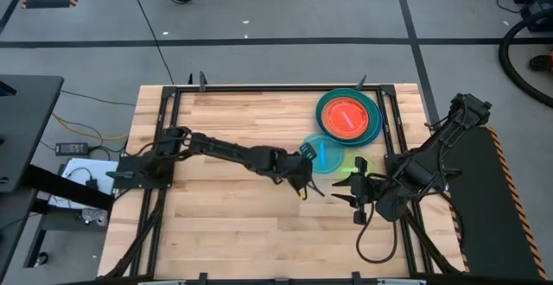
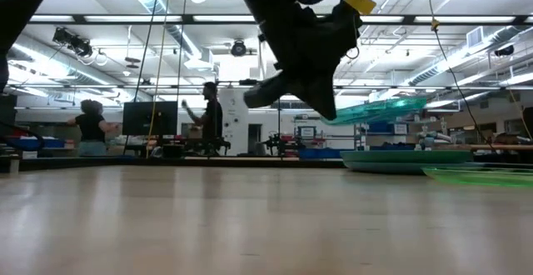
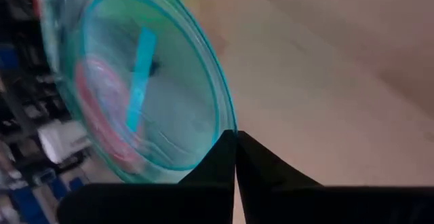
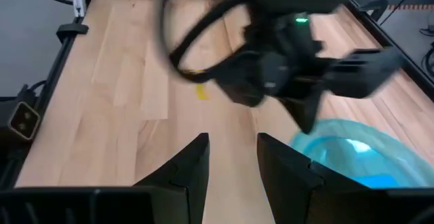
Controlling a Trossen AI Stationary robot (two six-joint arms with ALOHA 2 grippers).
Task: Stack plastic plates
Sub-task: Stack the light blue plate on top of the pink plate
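The counter [image 1: 225,224] carries a stack [image 1: 348,117] at its far right corner: a large dark-teal plate with an orange-red plate uppermost. That stack is the landmark here. Just on the near side of it, the left gripper [image 1: 308,155] holds a small cyan plate [image 1: 326,155] clear of the wood, its fingers [image 3: 234,157] clenched on the plate's rim; the low view shows the plate tilted, raised above the stack's level. A green plate [image 1: 349,165] lies flat on the counter, near the stack and partly under the cyan one. The right gripper [image 4: 232,157] waits a little farther from the stack, beyond the green plate, its fingers released and holding nothing. The main risk, as I judge it, is the pinch at the edge: held by one point of a thin, slick rim, the cyan plate could pivot or slip out during the carry to the stack. Released while tilted, it might land on the rim of the orange-red plate and slide off. A low pass could also clip the stack's outer edge and shove it, or scrape the green plate.
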